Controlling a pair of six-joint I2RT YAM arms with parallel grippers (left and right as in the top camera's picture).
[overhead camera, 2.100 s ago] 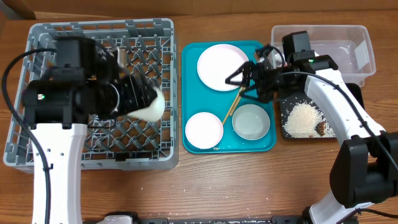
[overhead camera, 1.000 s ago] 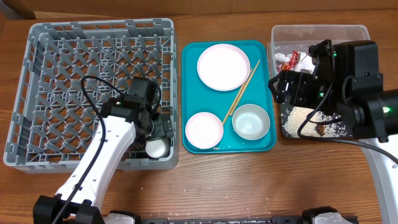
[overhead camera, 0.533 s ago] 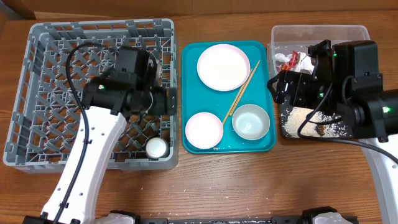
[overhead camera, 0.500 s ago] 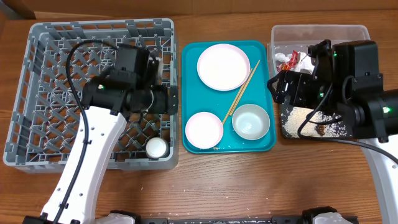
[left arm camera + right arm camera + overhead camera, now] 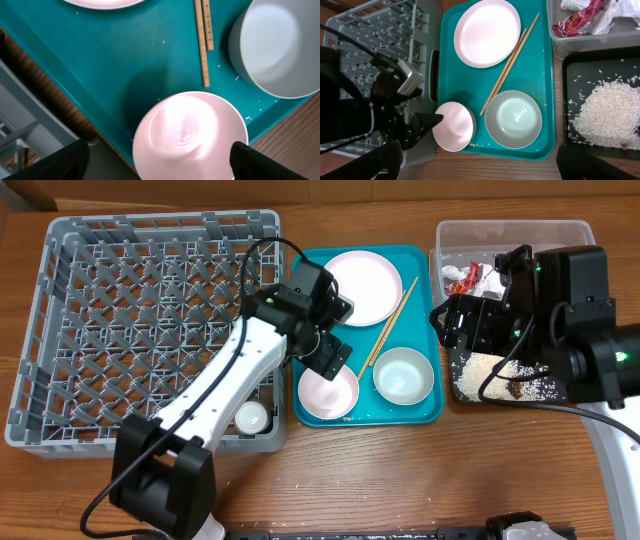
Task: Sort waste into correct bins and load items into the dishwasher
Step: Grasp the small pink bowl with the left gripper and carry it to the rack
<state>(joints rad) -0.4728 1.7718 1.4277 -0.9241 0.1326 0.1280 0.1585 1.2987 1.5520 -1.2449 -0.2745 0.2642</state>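
Observation:
My left gripper [image 5: 335, 362] hangs open over the teal tray [image 5: 304, 280], just above a small pinkish-white bowl [image 5: 327, 392]. In the left wrist view its fingers [image 5: 55, 162] straddle that bowl [image 5: 190, 132] without touching it. Beside it lie the chopsticks [image 5: 388, 323], a pale bowl [image 5: 403, 375] and the round plate [image 5: 362, 288]. A small white cup [image 5: 250, 416] stands in the grey rack [image 5: 60, 240], front right corner. My right gripper [image 5: 452, 320] is open and empty, high above the tray's right edge. The red-and-white wrapper [image 5: 580, 22] and napkin [image 5: 615, 12] lie in the clear tub [image 5: 590, 240].
Rice [image 5: 482, 373] with a brown lump [image 5: 515, 388] fills the black tray [image 5: 566, 80] in front of the clear tub. A few grains are scattered on the teal tray near the bowls. Bare wooden table [image 5: 380, 470] runs along the front.
My left gripper left the cup in the rack's front right corner, rose, and swung right over the teal tray above the pinkish bowl. The right arm has stayed still for the last second.

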